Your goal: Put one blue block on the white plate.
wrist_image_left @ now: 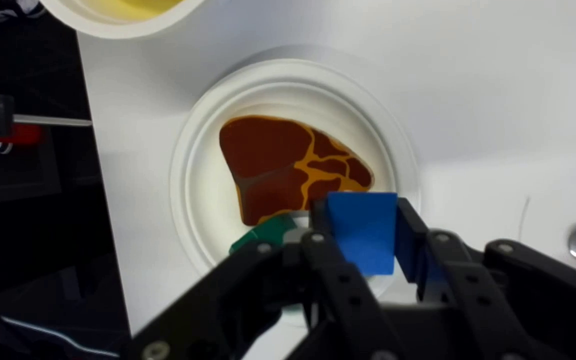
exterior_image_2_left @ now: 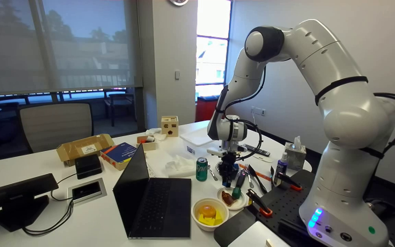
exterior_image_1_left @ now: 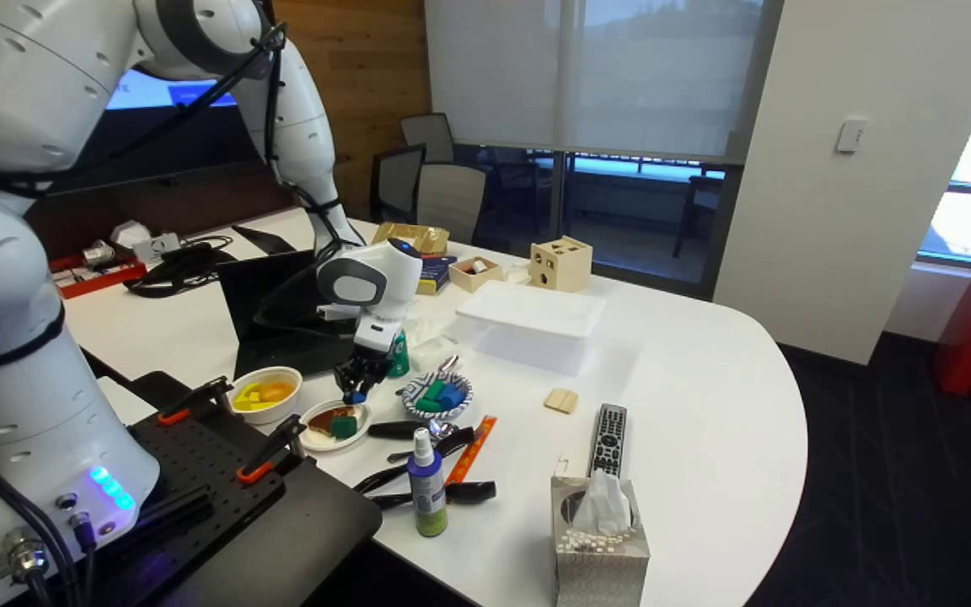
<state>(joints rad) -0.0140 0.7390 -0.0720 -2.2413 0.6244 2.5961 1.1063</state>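
Observation:
My gripper [wrist_image_left: 362, 234] is shut on a blue block [wrist_image_left: 365, 237] in the wrist view. The block also shows at the fingertips in both exterior views [exterior_image_1_left: 355, 397] [exterior_image_2_left: 226, 184]. It is held above the right part of the white plate [wrist_image_left: 205, 172], apparently not touching it. The plate also shows in both exterior views [exterior_image_1_left: 312, 439] [exterior_image_2_left: 241, 206]. A brown toy steak [wrist_image_left: 273, 162] and a green block [wrist_image_left: 267, 232] lie on the plate. The fingers partly hide the green block in the wrist view. A patterned bowl [exterior_image_1_left: 410, 408] holds more blue blocks [exterior_image_1_left: 451, 396] and green blocks [exterior_image_1_left: 432, 396].
A white bowl [exterior_image_2_left: 196, 219] with yellow and orange things stands beside the plate. A green can [exterior_image_2_left: 201, 169], an open laptop [exterior_image_2_left: 170, 206], and several utensils and a black-handled tool [exterior_image_1_left: 393, 430] are close by. Clamps [exterior_image_1_left: 270, 451] grip the table edge near the plate.

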